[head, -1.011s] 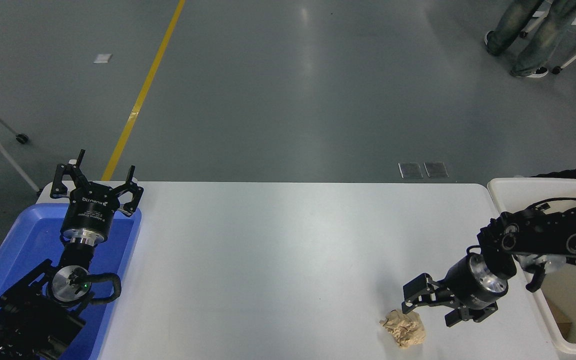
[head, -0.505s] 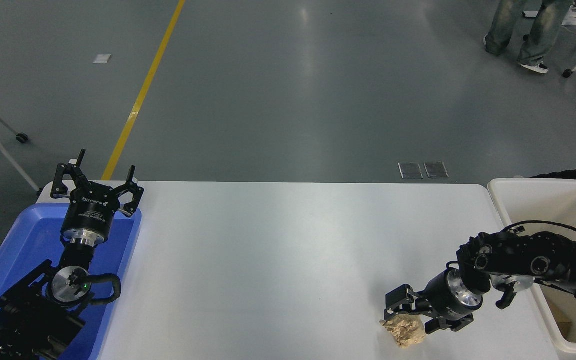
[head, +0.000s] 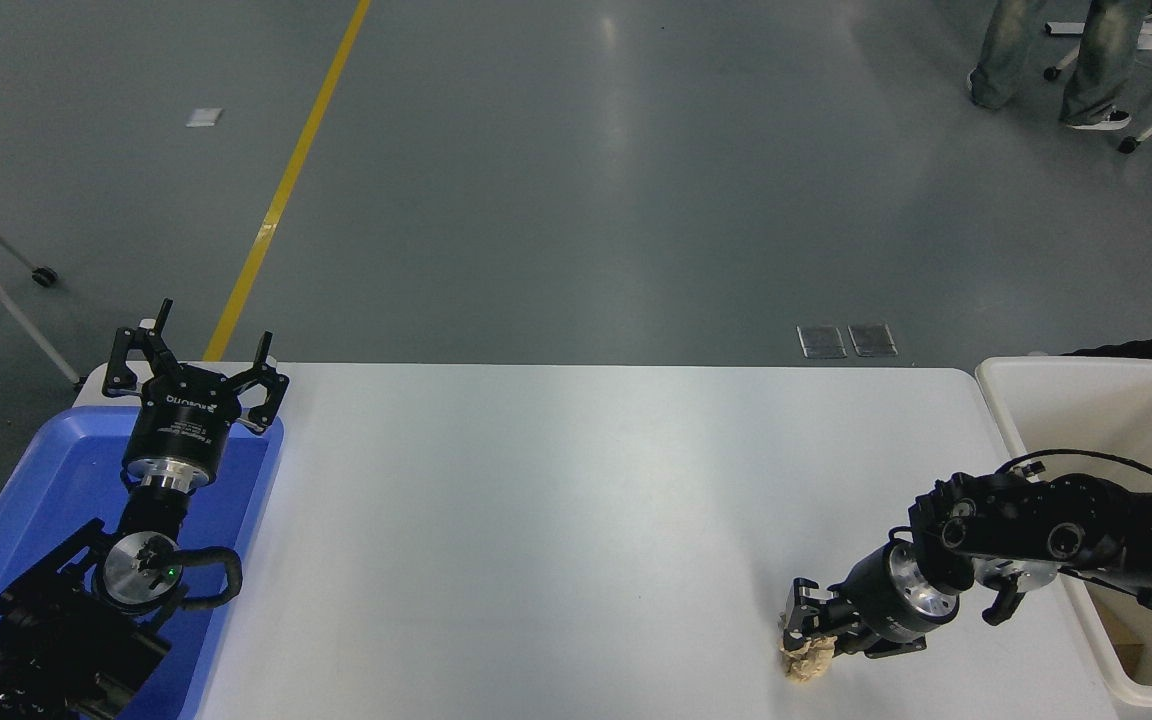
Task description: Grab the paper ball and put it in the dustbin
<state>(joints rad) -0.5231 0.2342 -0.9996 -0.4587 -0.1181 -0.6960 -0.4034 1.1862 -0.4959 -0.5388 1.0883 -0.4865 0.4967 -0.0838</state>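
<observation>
grey floor point(head: 586, 200) with a yellow line point(head: 286, 180).

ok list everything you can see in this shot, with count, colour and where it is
crumpled kraft paper ball: one, tan-brown, near right part of the table, between the right gripper's fingers
deep rectangular plastic dustbin: one, cream-white, off the table's right end
shallow plastic tray: one, blue, at the table's left end
rectangular table: one, white, across the middle
painted floor line: one, yellow, far left on the grey floor
floor plates: two, grey, beyond the table's far edge
person's legs: one pair, in jeans, top right
left gripper: one, black, open, parked over the tray
right gripper: one, black, closed on the paper ball
</observation>
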